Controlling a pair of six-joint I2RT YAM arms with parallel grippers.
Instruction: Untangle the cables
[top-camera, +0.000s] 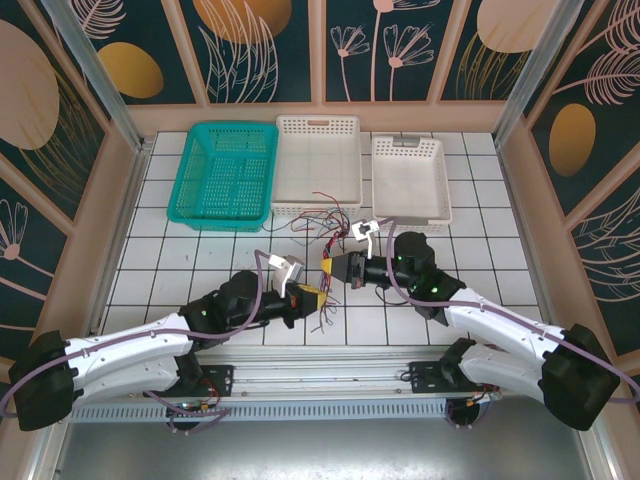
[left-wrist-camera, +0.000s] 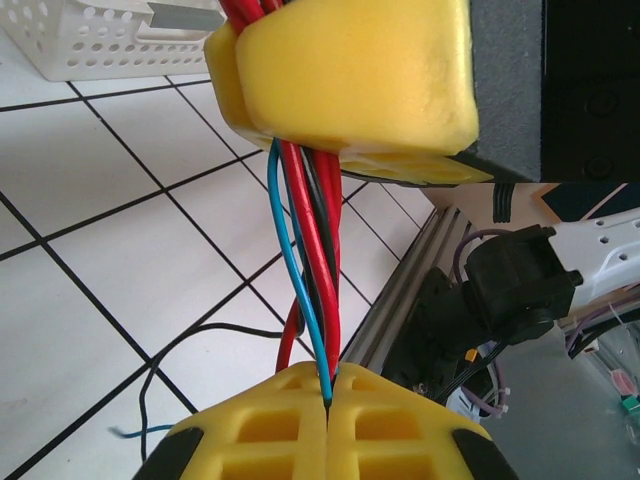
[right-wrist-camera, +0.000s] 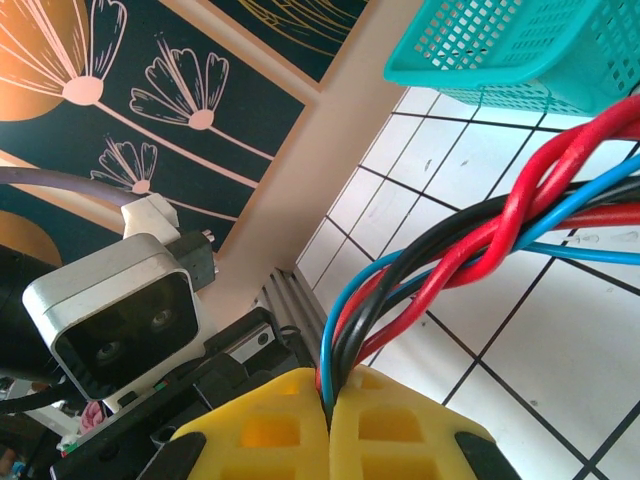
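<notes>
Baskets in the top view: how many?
3, in a row along the far side: teal basket left, large white basket middle, smaller white basket right. None looks hidden.

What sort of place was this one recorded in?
Probably a purpose-built robot test cell, not a home: a white tiled table boxed in by flower-printed wall panels on metal posts, with plastic baskets lined up at the back.
</notes>
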